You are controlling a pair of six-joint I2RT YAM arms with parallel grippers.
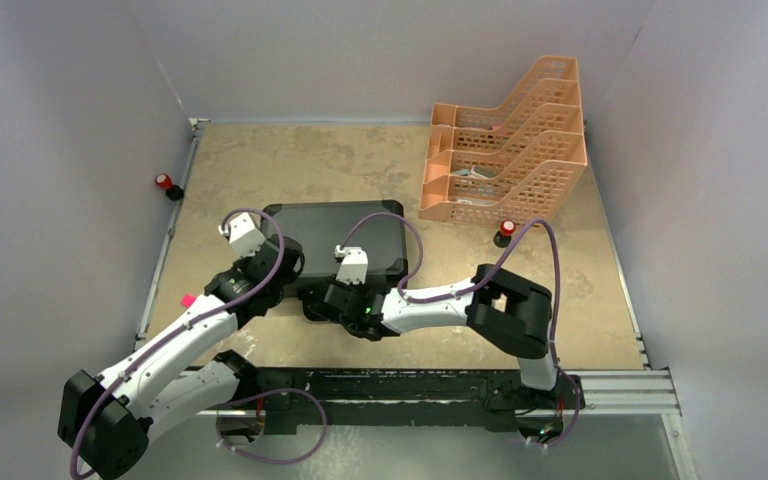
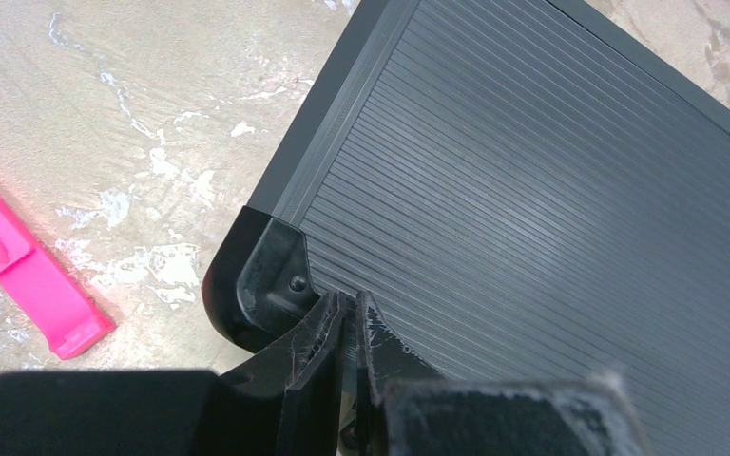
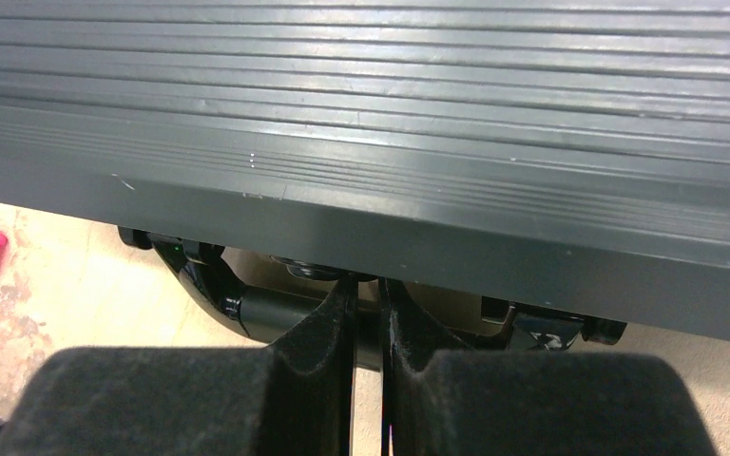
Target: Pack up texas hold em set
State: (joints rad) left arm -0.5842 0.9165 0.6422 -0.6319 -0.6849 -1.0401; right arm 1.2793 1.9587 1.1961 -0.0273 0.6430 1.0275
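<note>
Top external: briefcase point(image 1: 320, 228), lid down, lies mid-surface. Left jaws closed, empty, at its corner; right jaws closed at its near edge.

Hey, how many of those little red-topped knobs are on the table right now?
2. One red-topped knob sits at the left edge of the table; the other stands just in front of the peach tray rack. The black case may hide more.

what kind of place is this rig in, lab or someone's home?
Probably a lab test cell: plain pale walls box in a mottled beige tabletop, and a black rail at its near edge carries both robot arms.
</note>
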